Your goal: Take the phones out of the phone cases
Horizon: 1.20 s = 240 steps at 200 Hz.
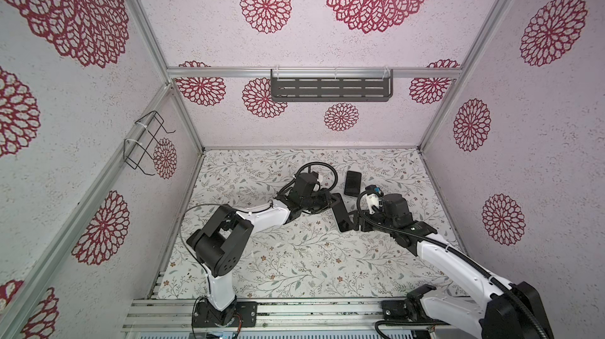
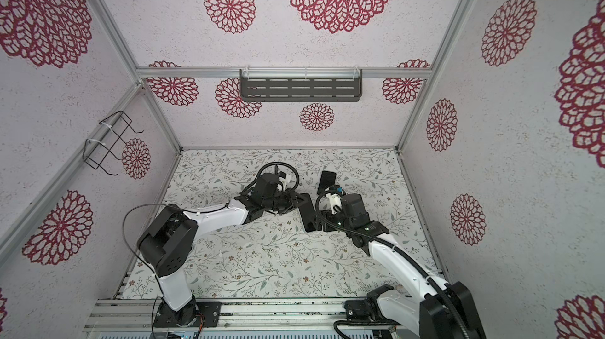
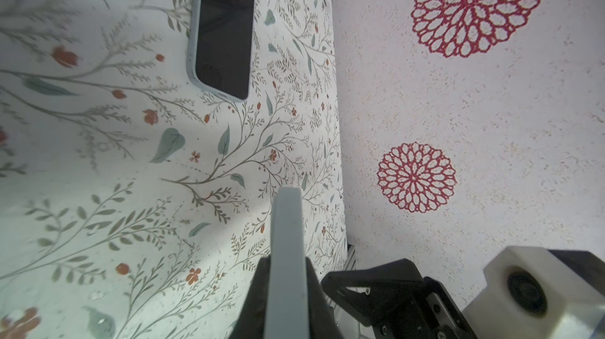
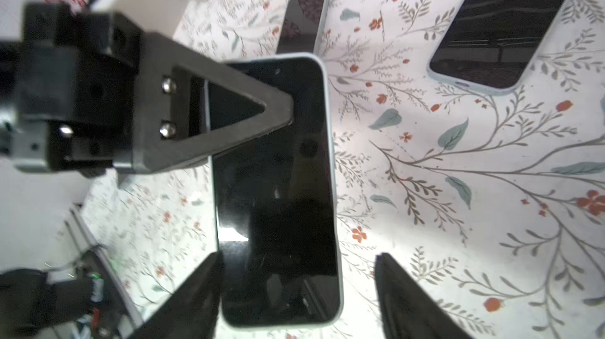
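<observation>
Your left gripper (image 4: pixel 288 108) is pinched on the far end of the phone case (image 4: pixel 330 131). The phone (image 4: pixel 278 206) inside it faces screen-up near the table's middle, its long axis running from the back wall toward the arm bases, and your right gripper (image 4: pixel 296 255) stands spread around its near end. Around it you have a leaf-and-flower table (image 1: pixel 294 255), a second phone (image 1: pixel 353 183) just behind, and pale walls (image 1: pixel 327 131) printed with red medallions.

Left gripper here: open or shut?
Shut. The left gripper clamps both faces of the pale-blue-rimmed black phone, seen edge-on in the left wrist view.
</observation>
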Available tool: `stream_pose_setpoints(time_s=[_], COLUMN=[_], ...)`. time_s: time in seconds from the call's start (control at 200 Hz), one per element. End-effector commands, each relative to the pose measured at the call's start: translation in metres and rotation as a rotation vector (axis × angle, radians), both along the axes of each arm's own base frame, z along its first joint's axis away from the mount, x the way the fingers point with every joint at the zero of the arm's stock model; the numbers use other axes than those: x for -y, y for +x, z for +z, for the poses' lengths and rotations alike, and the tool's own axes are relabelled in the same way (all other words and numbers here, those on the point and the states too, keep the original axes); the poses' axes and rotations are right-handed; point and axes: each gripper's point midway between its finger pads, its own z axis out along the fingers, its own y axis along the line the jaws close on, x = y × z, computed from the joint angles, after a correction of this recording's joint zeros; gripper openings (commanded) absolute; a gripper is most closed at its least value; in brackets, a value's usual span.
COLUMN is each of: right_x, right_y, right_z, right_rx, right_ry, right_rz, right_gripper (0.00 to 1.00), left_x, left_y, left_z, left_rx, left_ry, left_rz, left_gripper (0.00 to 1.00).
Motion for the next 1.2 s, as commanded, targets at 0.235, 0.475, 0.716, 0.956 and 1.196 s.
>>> stream_pose_setpoints(time_s=[0.235,0.475,0.716,0.956,1.196], right_x=[0.016,0.017,0.002,-0.018,-0.028], right_y=[0.003,-0.008,-0.007,-0.005,0.002], right_z=[0.142,0.190,0.223,0.235,0.250], right_rx=[0.283,0.344,0.405,0.411,0.432], right_ry=[0.524,0.844,0.961,1.055,1.078], right_rz=[-0.211,-0.179,-0.108,-0.035,-0.008], right_gripper=[0.95,0.93,0.90,0.85,0.81], left_x=[-0.095,-0.133,-0.126,-0.113,-0.103], left_y=[0.051,0.033,0.019,0.019,0.015], left_z=[0.209,0.290,0.305,0.294,0.290], left_rx=[0.495,0.648,0.599,0.519,0.499], left_ry=[-0.139,-0.487,-0.680,-0.778,-0.780], left_rz=[0.417,0.641,0.681,0.659,0.636], left_gripper=[0.00,0.00,0.00,0.00,0.00])
